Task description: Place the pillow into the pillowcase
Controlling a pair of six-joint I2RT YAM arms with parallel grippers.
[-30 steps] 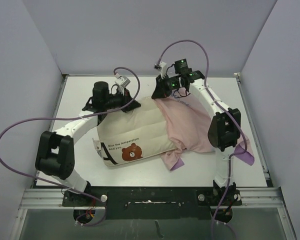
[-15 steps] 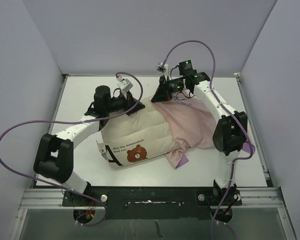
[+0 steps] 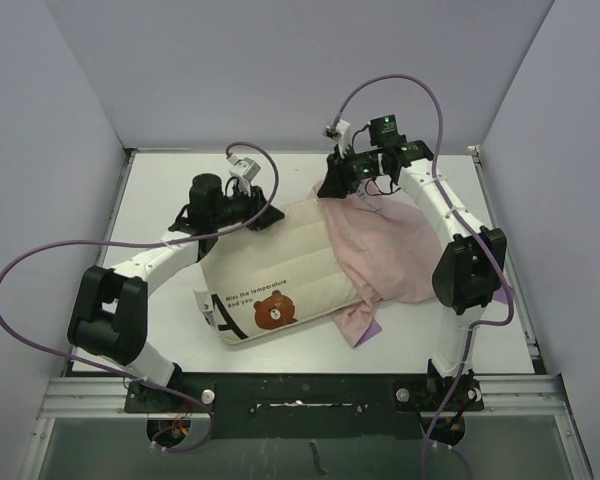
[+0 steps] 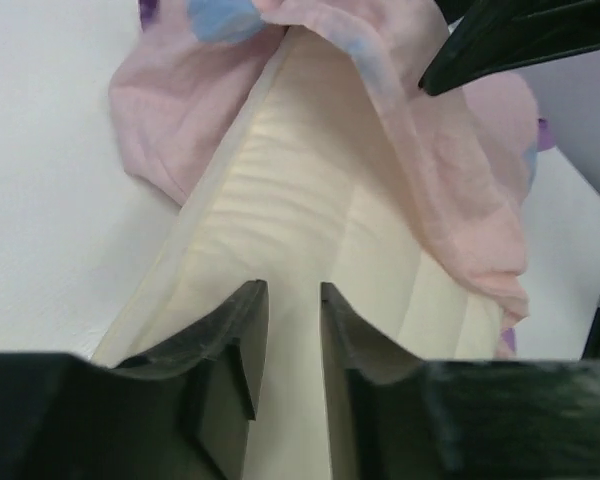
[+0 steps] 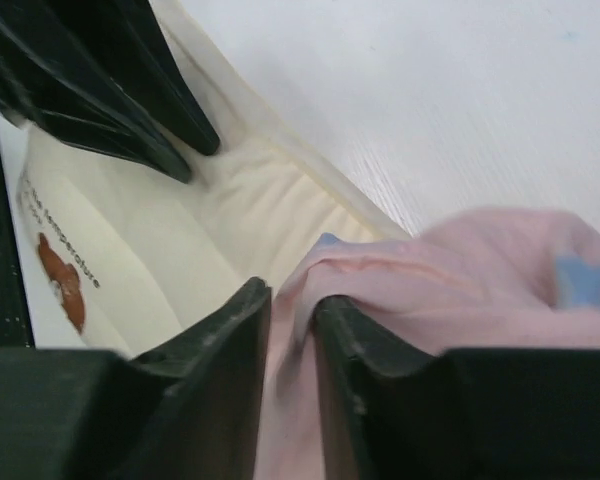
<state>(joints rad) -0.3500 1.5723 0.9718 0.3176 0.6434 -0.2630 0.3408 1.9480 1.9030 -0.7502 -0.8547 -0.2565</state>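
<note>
The cream pillow [image 3: 280,260] lies slanted mid-table, its bear face [image 3: 271,312] toward the front. The pale pink pillowcase [image 3: 385,245] covers its right end, and a purple corner [image 3: 363,330] sticks out below. My left gripper [image 3: 273,213] rests on the pillow's far left edge. In the left wrist view its jaws [image 4: 294,290] stand slightly open over smooth pillow fabric [image 4: 310,200]. My right gripper [image 3: 327,188] is at the pillowcase's far rim. In the right wrist view its jaws [image 5: 292,298] are narrowly open, with a fold of pillowcase [image 5: 460,270] lying between them.
The white table [image 3: 160,190] is boxed in by grey walls at the back and both sides. Purple cables [image 3: 40,260] loop off both arms. Another purple edge of pillowcase [image 3: 495,305] shows behind the right arm's elbow. A metal rail [image 3: 300,385] runs along the near edge.
My left gripper has opened slightly and the pillow has slid a little toward the front right. My right gripper has shifted slightly right and back along the pillowcase's rim.
</note>
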